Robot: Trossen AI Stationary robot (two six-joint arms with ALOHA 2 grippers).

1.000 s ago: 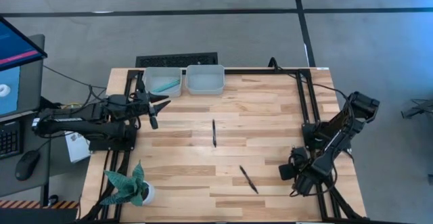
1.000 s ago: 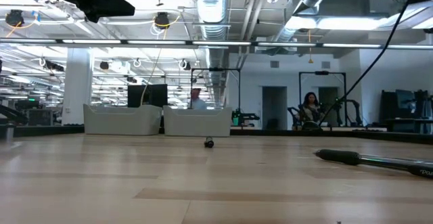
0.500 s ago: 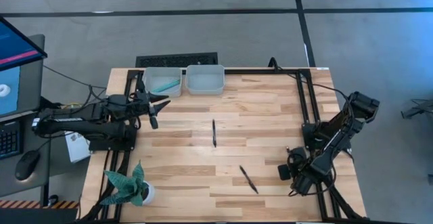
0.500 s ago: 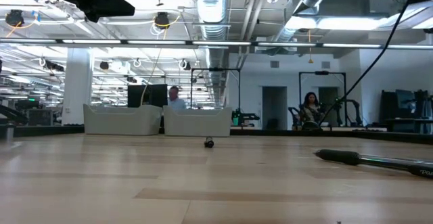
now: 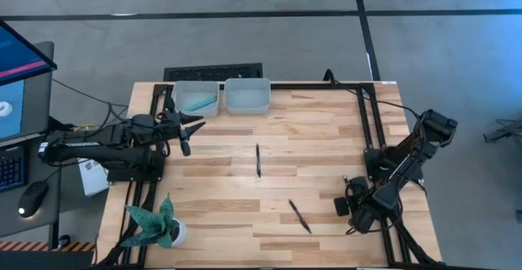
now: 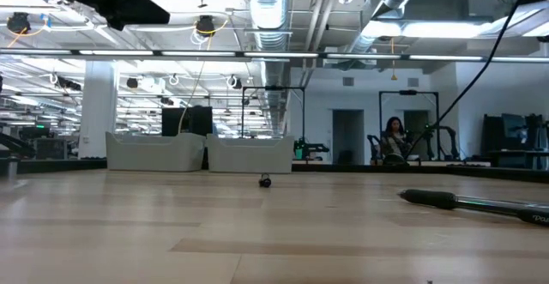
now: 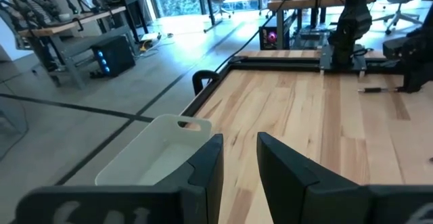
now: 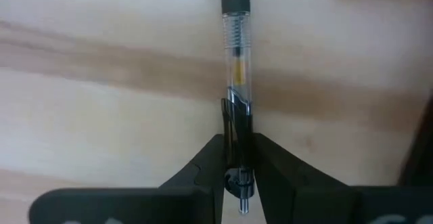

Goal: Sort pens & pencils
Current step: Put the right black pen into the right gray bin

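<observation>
My right gripper (image 8: 237, 146) points down near the table's right near corner (image 5: 352, 213), shut on a pen with a clear barrel and a black grip (image 8: 236, 55); in the high view the gripper hides this pen. Two more black pens lie flat on the wood, one at mid-table (image 5: 258, 161) and one nearer the front (image 5: 299, 216). Teal sticks (image 5: 200, 103) lie in the left bin (image 5: 183, 87). At the table's left side my left gripper (image 5: 192, 125) hangs above the wood, pointing toward the right edge, its fingers (image 7: 210, 160) narrowly open with nothing between them. My right gripper pinches the pen's clip end (image 8: 235, 116) between its two fingers (image 8: 206, 160), which press on the pen's two sides. The fingers come from above, pointing down, and lie across the pen. The pen lies flat on the wood, its black grip end reaching away from the fingers.
A second pale bin (image 5: 247, 95) stands beside the first at the far edge. A teal spiky potted plant (image 5: 159, 225) sits at the near left corner. Black frame rails (image 5: 371, 131) run along the table's sides. Bare wood lies between the two arms.
In the low view, a person in the room beyond the table has walked toward the left behind the bins and gone out of sight. Both arms and the loose pens have kept their places.
</observation>
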